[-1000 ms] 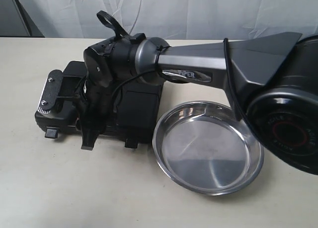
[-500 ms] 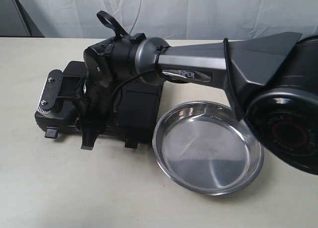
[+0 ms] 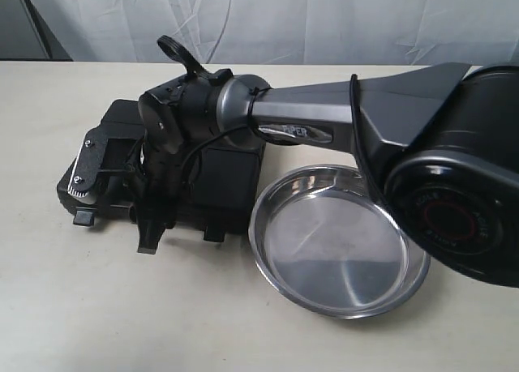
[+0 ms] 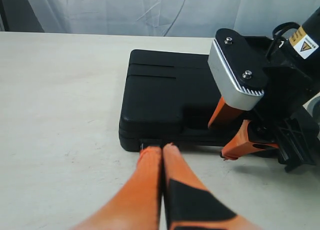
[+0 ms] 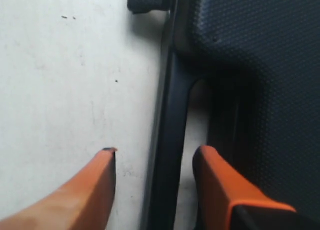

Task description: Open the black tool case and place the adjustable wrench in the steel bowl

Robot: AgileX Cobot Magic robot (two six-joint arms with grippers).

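The black tool case [image 3: 231,173] lies closed on the table. The adjustable wrench is out of view. My right gripper [image 3: 150,238] points down at the case's front edge and is open. Its orange fingers [image 5: 105,165] straddle the case's handle bar [image 5: 172,115], one on the table side and one in the gap behind the bar; the left wrist view shows the same gripper [image 4: 227,137]. My left gripper [image 4: 162,149] is shut and empty, well above the table, pointing at the case [image 4: 160,97] near a latch [image 4: 150,142]. The steel bowl [image 3: 324,254] sits empty to the right of the case.
The right arm's thick grey link [image 3: 324,113] and large black joint [image 3: 458,202] hang over the bowl's far and right sides. Two latches [image 3: 83,218] [image 3: 213,234] stick out of the case's front. A white curtain [image 3: 324,15] backs the table.
The right gripper has dropped a little lower at the case's front edge and its arm has shifted slightly left. The case and the bowl stay where they were.
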